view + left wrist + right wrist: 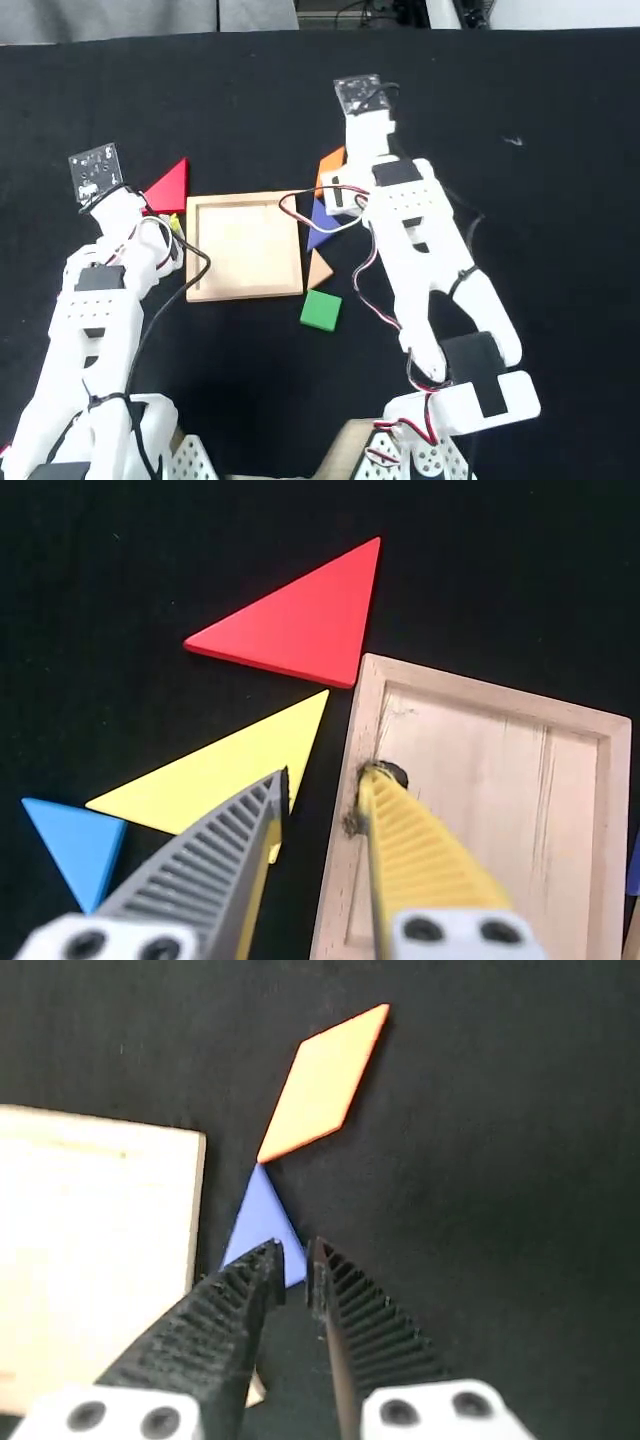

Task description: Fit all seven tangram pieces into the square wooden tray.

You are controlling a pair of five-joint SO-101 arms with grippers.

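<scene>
A matte black cloth is spread over the table, and the square wooden tray (245,198) is set near its middle, between the two white arms. The tray is made of pale, grained wood with a raised rim and a flat recessed floor. Just beyond its far left corner a glossy red triangle (170,187) is laid flat, and beside the tray's left wall a long yellow triangle (220,775) is seen, with a small light blue triangle (75,845) close to it. The left gripper (323,780) is held low at that wall, its ribbed jaws parted moderately around nothing: the yellow finger (420,855) is placed over the rim and the grey finger (215,865) over the yellow triangle's edge. Along the tray's right side an orange parallelogram (325,1082) is met tip to tip by a dark blue triangle (262,1222), followed by a small tan triangle (318,270) touching the tray's near right corner. A green square (321,310) is set just past that. The right gripper (297,1250), black and toothed, is poised above the dark blue triangle with its jaws drawn to a narrow slit and nothing held
</scene>
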